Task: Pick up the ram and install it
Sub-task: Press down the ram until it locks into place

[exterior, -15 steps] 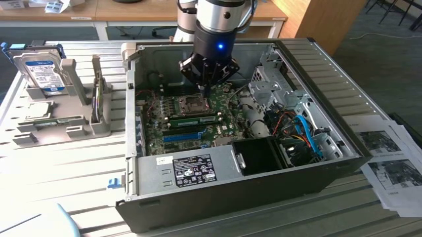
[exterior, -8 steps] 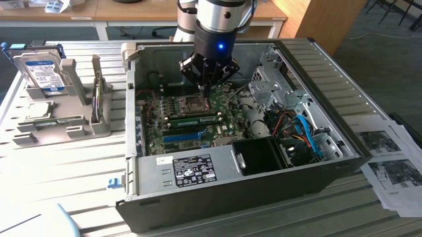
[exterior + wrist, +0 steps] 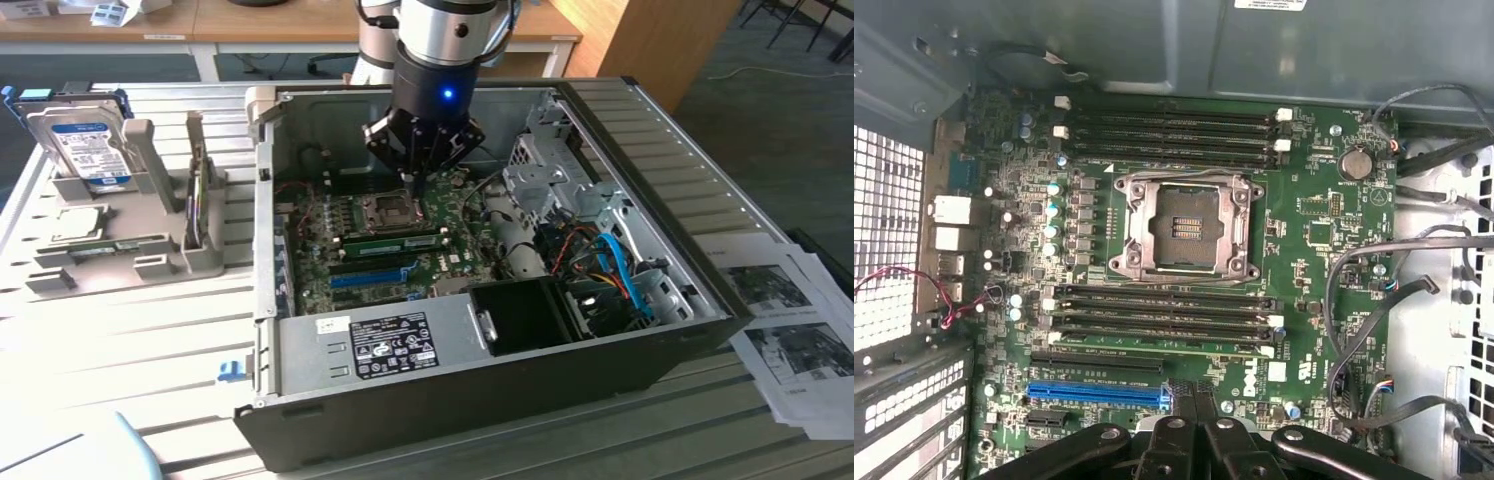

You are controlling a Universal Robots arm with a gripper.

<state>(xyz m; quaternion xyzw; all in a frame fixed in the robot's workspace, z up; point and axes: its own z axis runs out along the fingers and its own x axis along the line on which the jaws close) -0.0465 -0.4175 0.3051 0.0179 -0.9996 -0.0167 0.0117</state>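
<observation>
One closed gripper (image 3: pixel 418 180) hangs over ram (image 3: pixel 391 242)

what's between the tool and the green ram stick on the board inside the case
Nothing visible. The shut tool hangs just above the board; the ram stick lies in a slot beside the processor socket, open air between them. Cables sit off to the exterior view's right.

Only a Dell logo reads, printed white on the motherboard (image 3: pixel 1306 371).
</observation>
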